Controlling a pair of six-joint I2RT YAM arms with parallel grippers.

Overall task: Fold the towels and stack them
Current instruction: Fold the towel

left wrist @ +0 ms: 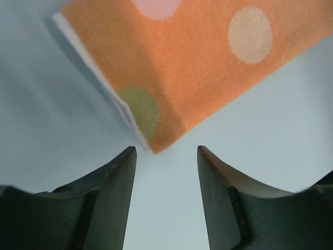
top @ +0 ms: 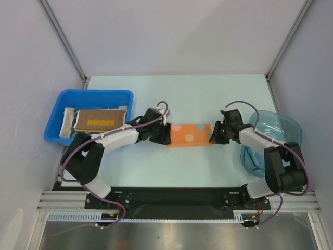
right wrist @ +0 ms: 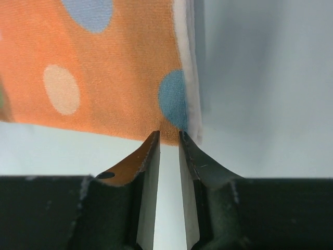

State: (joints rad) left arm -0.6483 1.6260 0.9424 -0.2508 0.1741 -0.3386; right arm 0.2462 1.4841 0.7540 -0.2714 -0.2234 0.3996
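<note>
An orange towel (top: 190, 135) with pale dots lies folded flat in the middle of the table. It also shows in the left wrist view (left wrist: 197, 67) and the right wrist view (right wrist: 114, 67). My left gripper (top: 165, 134) is open and empty, its tips (left wrist: 166, 151) just short of the towel's left corner. My right gripper (top: 212, 136) is at the towel's right end. Its jaws (right wrist: 169, 134) stand a narrow gap apart with the towel's edge at their tips and the cloth not bunched. A folded brown towel (top: 100, 120) lies in the blue bin (top: 93, 95) beside a pale towel (top: 66, 122).
The blue bin stands at the left edge of the table. A clear blue plastic tub (top: 273, 136) stands at the right edge, close behind my right arm. Grey walls close the table on three sides.
</note>
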